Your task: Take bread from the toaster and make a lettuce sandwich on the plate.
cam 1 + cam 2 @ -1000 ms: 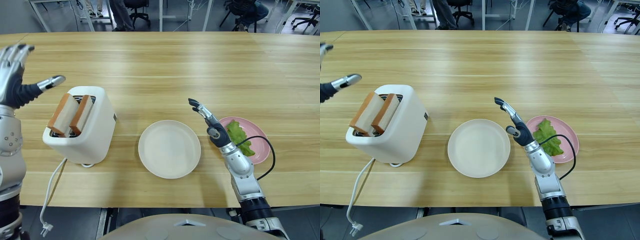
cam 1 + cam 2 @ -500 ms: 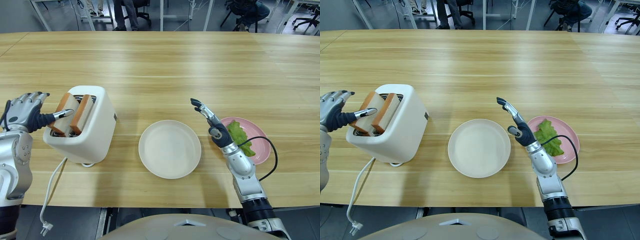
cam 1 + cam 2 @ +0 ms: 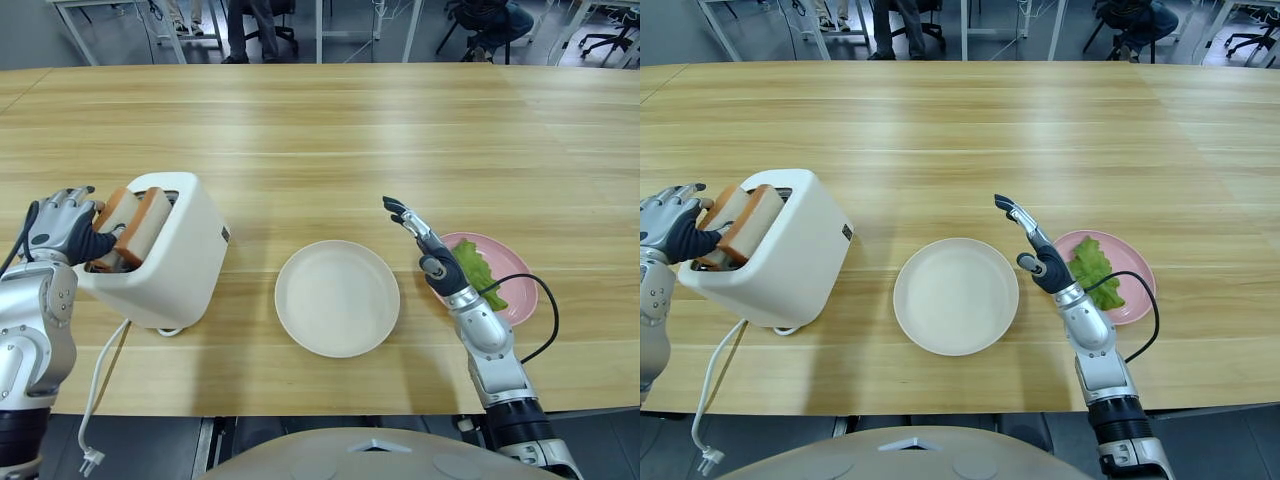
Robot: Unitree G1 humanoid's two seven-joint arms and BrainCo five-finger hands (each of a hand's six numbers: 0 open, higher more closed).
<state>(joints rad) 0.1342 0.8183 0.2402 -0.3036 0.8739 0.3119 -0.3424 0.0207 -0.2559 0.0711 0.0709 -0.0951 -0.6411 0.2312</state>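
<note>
Left hand [image 3: 62,228] around bread slice [image 3: 114,204] in toaster [image 3: 178,262]

An office, judging by wheeled chairs [image 3: 600,38] and desk legs [image 3: 412,28] behind.

Bench [image 3: 330,130] bare from 10 to 2 o'clock. Tilted toaster [image 3: 175,265] blocks 9; left hand [image 3: 60,228] is about to grip its bread [image 3: 113,207]. Gap between toaster and white plate [image 3: 337,297]. Right hand [image 3: 418,232], fingers straight, fills gap to pink plate [image 3: 520,270] at 3.

Bright, even overhead light — soft sheen across the table [image 3: 330,130], shadows faint.
</note>
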